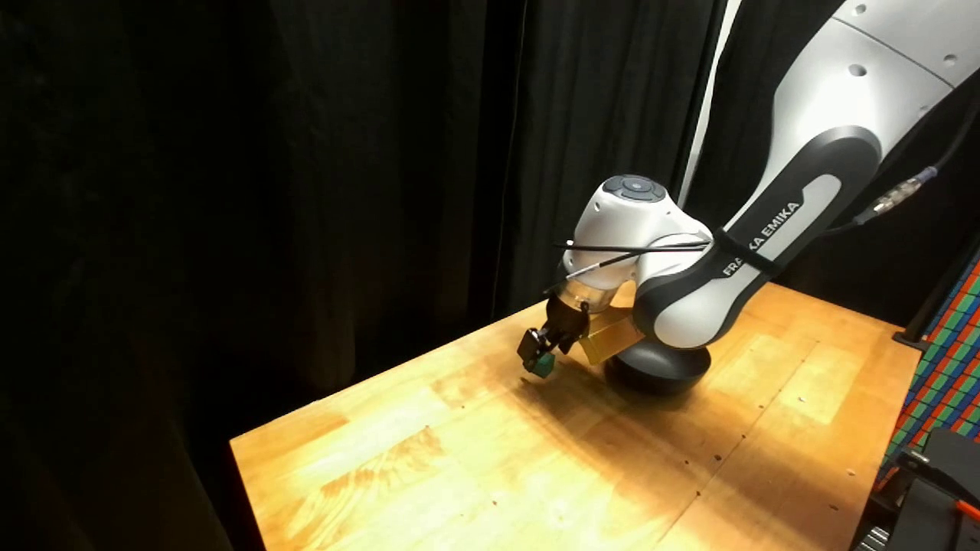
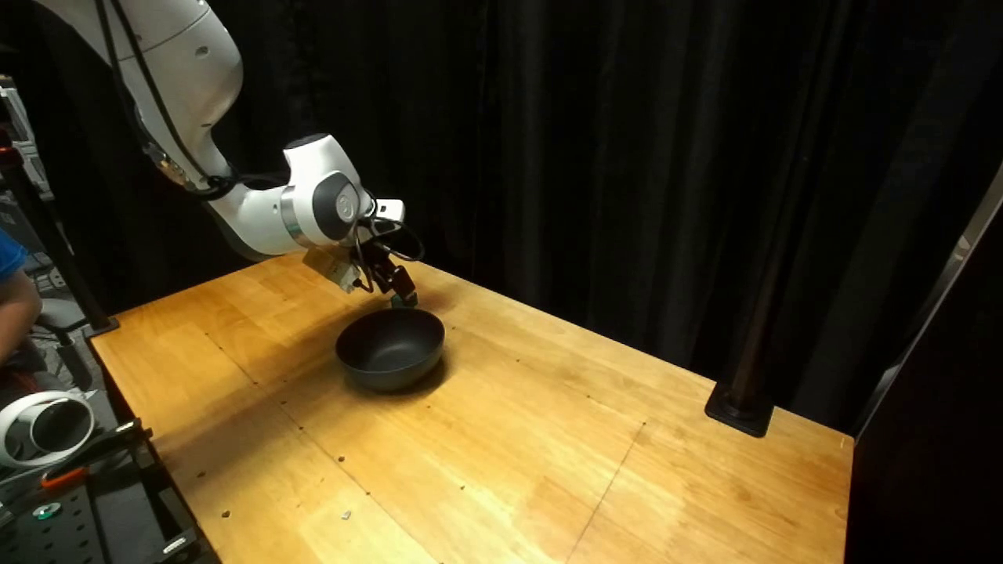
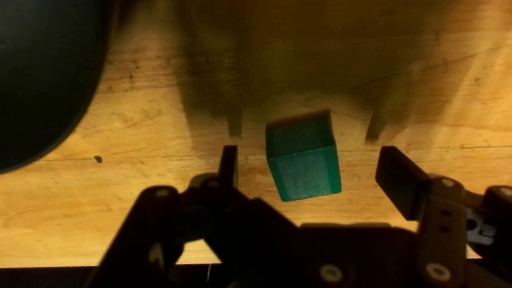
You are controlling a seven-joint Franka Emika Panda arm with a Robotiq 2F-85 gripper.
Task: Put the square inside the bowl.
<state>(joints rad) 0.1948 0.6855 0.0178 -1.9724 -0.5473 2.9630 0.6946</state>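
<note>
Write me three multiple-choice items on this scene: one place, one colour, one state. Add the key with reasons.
1. Relative to the bowl, the green block is: A) inside; B) outside; C) underneath.
2. The bowl's colour is: A) black; B) white; C) red.
3. The gripper is: A) shut on the block; B) shut on the bowl; C) open.

Key:
1 B: tabletop shows between them in the wrist view.
2 A: it looks black in both exterior views.
3 C: its fingers stand apart, with gaps to the block, in the wrist view.

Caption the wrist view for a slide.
Green block framed by open fingers, black bowl cropped at upper left.
</note>
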